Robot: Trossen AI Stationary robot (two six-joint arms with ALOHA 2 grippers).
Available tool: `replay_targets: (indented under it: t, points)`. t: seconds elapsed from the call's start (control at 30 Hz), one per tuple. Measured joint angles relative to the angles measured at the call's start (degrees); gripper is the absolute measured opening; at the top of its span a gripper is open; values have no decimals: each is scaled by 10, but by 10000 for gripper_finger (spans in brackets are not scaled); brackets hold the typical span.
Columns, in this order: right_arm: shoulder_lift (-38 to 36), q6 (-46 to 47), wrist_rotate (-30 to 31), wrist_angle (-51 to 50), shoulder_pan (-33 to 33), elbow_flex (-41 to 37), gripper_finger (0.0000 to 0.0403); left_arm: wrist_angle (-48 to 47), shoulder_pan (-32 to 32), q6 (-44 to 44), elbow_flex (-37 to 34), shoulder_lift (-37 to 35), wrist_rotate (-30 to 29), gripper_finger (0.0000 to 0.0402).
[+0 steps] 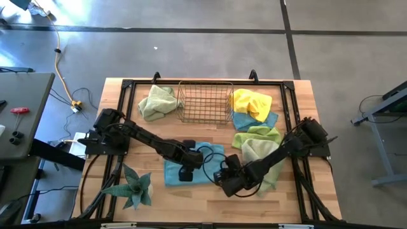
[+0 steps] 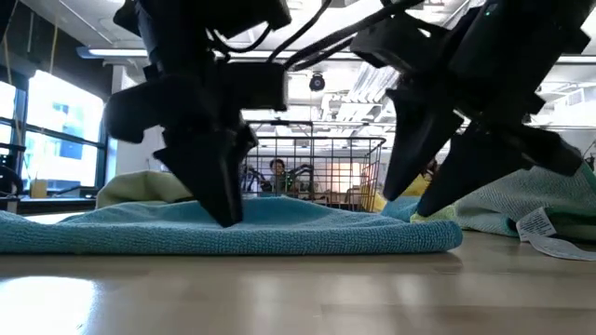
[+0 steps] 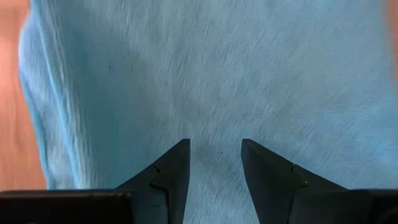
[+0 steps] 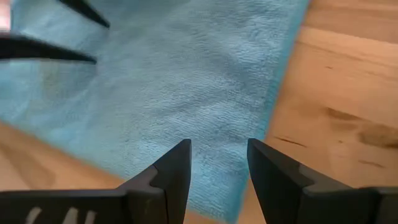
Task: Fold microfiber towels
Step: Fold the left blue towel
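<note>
Both grippers work over the light blue towel [image 1: 191, 166], which lies flat on the table [image 1: 305, 102] at about 6 o'clock from the copper wire basket [image 1: 205, 102]. The left gripper [image 1: 185, 172] points straight down onto the middle of this towel; in the left wrist view its fingers [image 3: 171, 171] stand apart with only blue cloth beneath them, nothing pinched between. I judge it is set there to pin or gather the cloth for a fold.

The right gripper [image 1: 224, 180] sits at the towel's 3 o'clock edge; the right wrist view shows its fingers [image 4: 174, 165] apart, straddling that edge where cloth meets bare wood, empty as well. That placement looks meant for catching the edge and carrying it over.

The other towels wait unfolded: a pale green towel [image 1: 158, 102] at 9 o'clock of the basket, a yellow towel [image 1: 251, 102] at its 3 o'clock, and a lime green towel [image 1: 257, 137] under the right arm. A spiky plant [image 1: 132, 187] stands at 8 o'clock of the blue towel
</note>
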Motion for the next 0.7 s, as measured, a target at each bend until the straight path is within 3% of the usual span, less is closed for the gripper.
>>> replay_targets:
  t: [0.43,0.7]
  points:
    - [-2,-81,-20,-77,-43,0,149,29,26,-28,2,23,-27,133]
    - [-17,-81,-25,-55,-34,0,149,89,42,-36,3,50,-17,133]
